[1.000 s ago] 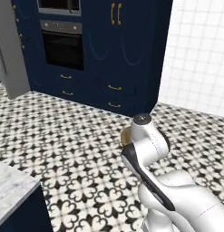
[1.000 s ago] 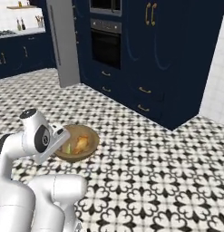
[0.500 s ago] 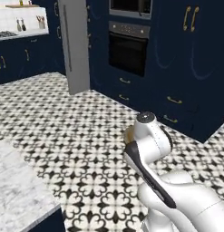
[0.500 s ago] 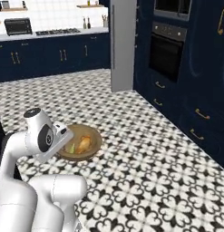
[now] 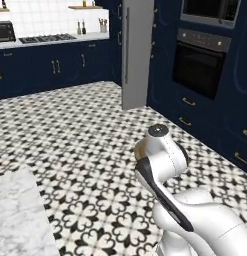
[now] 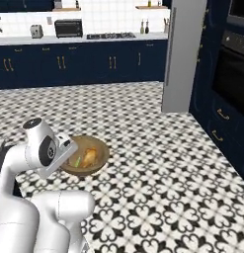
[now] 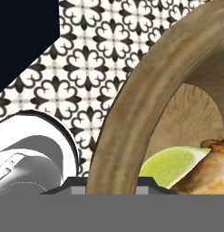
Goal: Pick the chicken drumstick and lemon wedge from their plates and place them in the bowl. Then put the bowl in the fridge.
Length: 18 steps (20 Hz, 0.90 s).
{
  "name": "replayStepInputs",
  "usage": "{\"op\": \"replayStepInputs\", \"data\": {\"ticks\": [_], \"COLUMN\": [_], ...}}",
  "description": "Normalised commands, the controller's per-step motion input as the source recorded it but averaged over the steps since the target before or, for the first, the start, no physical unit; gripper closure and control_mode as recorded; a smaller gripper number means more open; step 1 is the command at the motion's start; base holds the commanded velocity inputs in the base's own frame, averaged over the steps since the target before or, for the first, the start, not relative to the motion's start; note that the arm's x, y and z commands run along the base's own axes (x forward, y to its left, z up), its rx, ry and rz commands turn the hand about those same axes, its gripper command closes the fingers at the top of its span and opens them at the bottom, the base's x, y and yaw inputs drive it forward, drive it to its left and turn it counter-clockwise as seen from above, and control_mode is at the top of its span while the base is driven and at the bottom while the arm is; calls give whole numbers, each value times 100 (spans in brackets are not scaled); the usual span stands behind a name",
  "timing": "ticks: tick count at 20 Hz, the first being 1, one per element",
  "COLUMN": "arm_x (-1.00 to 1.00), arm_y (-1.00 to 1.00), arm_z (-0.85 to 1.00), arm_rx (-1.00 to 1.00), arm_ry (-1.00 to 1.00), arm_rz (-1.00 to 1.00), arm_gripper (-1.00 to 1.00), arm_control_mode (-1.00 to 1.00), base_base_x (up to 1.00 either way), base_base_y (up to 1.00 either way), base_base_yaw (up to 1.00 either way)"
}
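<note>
At the far left of the room a dark navy counter (image 6: 69, 62) ran along the white tiled wall, with a black toaster oven (image 6: 68, 27) on it. Nearer, at the left in the right base view, the white arm carried the round brown wooden bowl (image 6: 101, 159) above the black-and-white patterned floor (image 6: 158, 197). Inside the bowl lay the small pale yellow-green lemon wedge (image 7: 170, 164), and just right of it, touching it, the golden-brown fried chicken drumstick (image 7: 208, 174). In the hand view the bowl's thick rim crossed right in front of the camera. I judged that the gripper pinched this rim, but I cannot tell how its jaws stood. To the right, farther away, stood the tall grey fridge (image 6: 183, 54), its door closed. So both foods seemed done; opening the fridge and putting the bowl inside was left.
</note>
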Motion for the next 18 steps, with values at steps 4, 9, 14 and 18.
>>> {"op": "replayStepInputs", "data": {"ticks": [4, 9, 14, 18], "arm_x": [0, 0, 0, 0], "arm_y": [0, 0, 0, 0], "arm_z": [0, 0, 0, 0], "arm_rx": [0, 0, 0, 0], "arm_ry": [0, 0, 0, 0], "arm_rz": [0, 0, 0, 0], "arm_gripper": [100, 100, 100, 100], "arm_control_mode": [100, 100, 100, 100], "base_base_x": [100, 100, 100, 100], "base_base_y": [-28, -15, -9, -5], "base_base_yaw": [28, 8, 2, 0]}}
